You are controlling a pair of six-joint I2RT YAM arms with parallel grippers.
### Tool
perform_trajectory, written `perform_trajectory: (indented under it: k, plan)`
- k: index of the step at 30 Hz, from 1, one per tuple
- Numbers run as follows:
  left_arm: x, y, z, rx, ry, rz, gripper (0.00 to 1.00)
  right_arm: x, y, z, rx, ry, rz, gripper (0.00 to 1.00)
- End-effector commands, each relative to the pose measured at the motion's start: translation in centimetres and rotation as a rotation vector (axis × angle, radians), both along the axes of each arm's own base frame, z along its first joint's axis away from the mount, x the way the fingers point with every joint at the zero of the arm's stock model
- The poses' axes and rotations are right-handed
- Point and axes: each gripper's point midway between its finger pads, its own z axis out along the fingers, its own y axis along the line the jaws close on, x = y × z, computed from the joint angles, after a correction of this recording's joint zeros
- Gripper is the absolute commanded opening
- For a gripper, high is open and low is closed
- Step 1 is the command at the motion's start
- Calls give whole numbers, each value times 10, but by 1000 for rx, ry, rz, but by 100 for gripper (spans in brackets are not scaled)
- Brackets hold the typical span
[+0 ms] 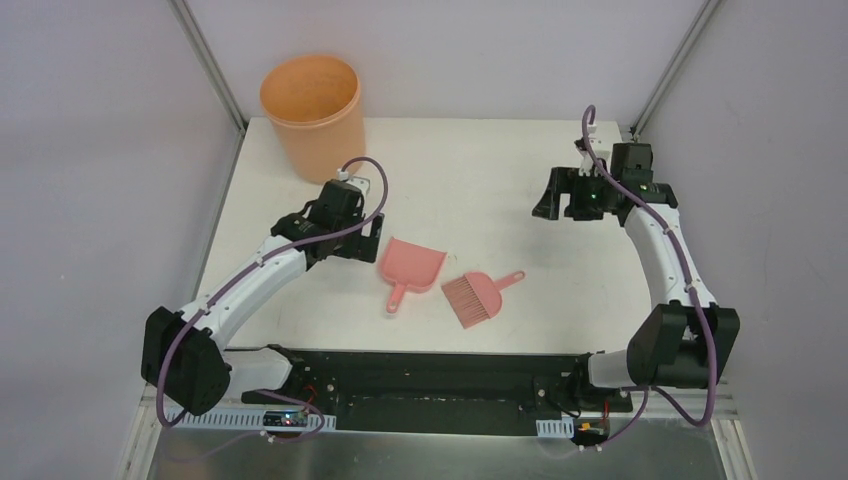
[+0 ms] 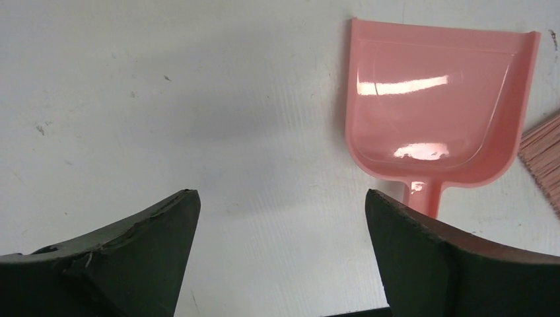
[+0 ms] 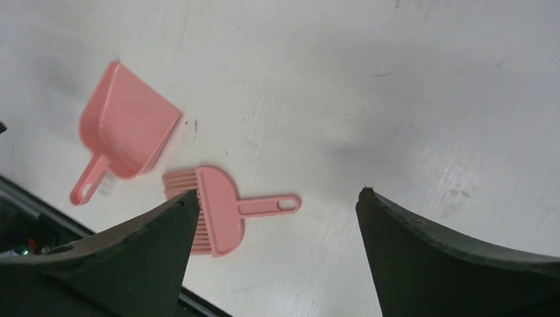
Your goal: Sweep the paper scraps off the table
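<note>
No paper scraps show in any view. On the white table [image 1: 480, 170] lie a salmon-pink dustpan [image 1: 415, 262] and a matching hand brush [image 1: 475, 298], side by side near the front middle. My left gripper [image 1: 365, 238] hovers just left of the dustpan [image 2: 436, 105], open, with only bare table between its fingers [image 2: 280, 193]. My right gripper [image 1: 555, 200] is up at the back right, well away from the brush [image 3: 218, 211] and dustpan [image 3: 129, 129], open and empty [image 3: 277, 191].
An orange bucket [image 1: 312, 115] stands at the back left corner of the table. Metal frame posts rise at the back corners. The black front rail [image 1: 440, 375] runs along the near edge between the arm bases.
</note>
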Motion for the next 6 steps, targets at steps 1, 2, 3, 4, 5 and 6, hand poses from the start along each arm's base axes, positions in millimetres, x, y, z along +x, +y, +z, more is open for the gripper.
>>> perform_trajectory:
  k: [1,2,3,4,5,6]
  plan:
    - [17,1,17,-40,-53,54,99,38,-27,44,-86,-209,-154,92]
    - [18,3,17,-42,-54,63,99,38,-27,44,-88,-221,-152,91]
    - [20,3,19,-51,-56,71,99,38,-27,42,-89,-230,-149,91]
    - [20,3,19,-59,-57,75,99,36,-25,39,-82,-227,-146,91]
    - [21,4,19,-65,-55,76,99,34,-24,36,-74,-225,-143,92]
    - [21,4,19,-67,-53,77,99,31,-23,32,-65,-218,-144,92]
